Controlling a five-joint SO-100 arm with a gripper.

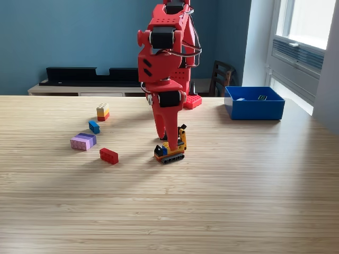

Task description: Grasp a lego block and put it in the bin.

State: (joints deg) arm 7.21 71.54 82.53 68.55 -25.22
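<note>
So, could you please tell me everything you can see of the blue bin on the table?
The bin is an open-topped rectangular box with low walls, bright blue, plastic by its look. It stands upright and level on the wooden table, far back on the exterior view's right, near the window, well apart from the gripper and the loose blocks. Inside, a small pale item and a small dark one lie on its floor; neither is clear enough to identify.
</note>
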